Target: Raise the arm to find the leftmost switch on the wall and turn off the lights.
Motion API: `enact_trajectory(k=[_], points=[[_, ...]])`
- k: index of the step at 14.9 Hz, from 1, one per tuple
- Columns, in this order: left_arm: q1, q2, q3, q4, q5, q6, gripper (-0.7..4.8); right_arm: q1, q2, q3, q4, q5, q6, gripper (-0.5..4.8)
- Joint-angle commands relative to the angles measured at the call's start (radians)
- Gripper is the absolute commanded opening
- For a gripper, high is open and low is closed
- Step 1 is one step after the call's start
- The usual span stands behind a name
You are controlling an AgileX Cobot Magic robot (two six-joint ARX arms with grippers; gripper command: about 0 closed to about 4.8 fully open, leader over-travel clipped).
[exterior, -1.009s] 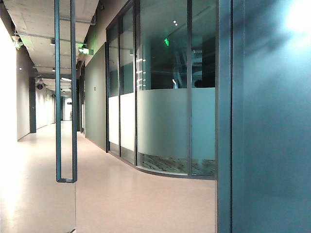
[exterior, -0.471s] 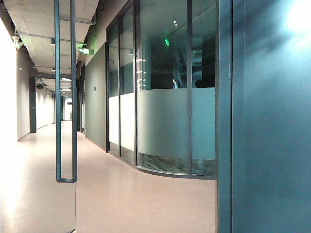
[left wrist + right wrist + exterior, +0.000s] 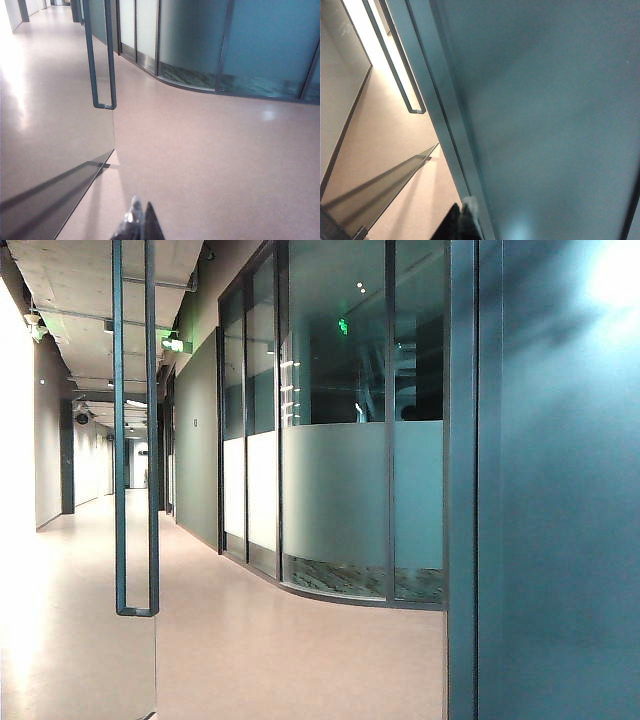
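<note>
Exterior: corridor, glass door handle (image 3: 135, 440), frosted glass partition (image 3: 330, 500). No arm, no switch in frame; we need to lift and pan along the wall before pressing anything.

Left wrist: left gripper (image 3: 140, 225) low over the floor (image 3: 210, 150), fingertips together, holding nothing; door handle (image 3: 102, 55) well ahead.

Right wrist: right gripper (image 3: 461, 220) angled up, tips closed, empty, just beside the door frame (image 3: 437, 100); contact unclear. Switch not visible.
</note>
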Motion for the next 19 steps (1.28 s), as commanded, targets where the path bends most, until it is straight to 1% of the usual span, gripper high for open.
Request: enact_trajectory(k=[1,16,17,19], points=[[-0.001,0.0,0.002,0.013,0.005,0.008,-0.05,0.001,0.0,0.002,0.013,0.001,-0.003,-0.01],[-0.001,0.0,0.002,0.012,0.005,0.007,-0.05,0.0,0.0,0.002,0.023,0.006,-0.01,-0.01],[-0.001,0.0,0.002,0.012,0.005,0.007,-0.05,0.001,-0.001,0.002,0.002,0.003,-0.046,-0.01],[-0.001,0.0,0.002,0.012,0.005,0.007,-0.05,-0.021,-0.034,-0.048,-0.031,0.052,-0.173,-0.01]])
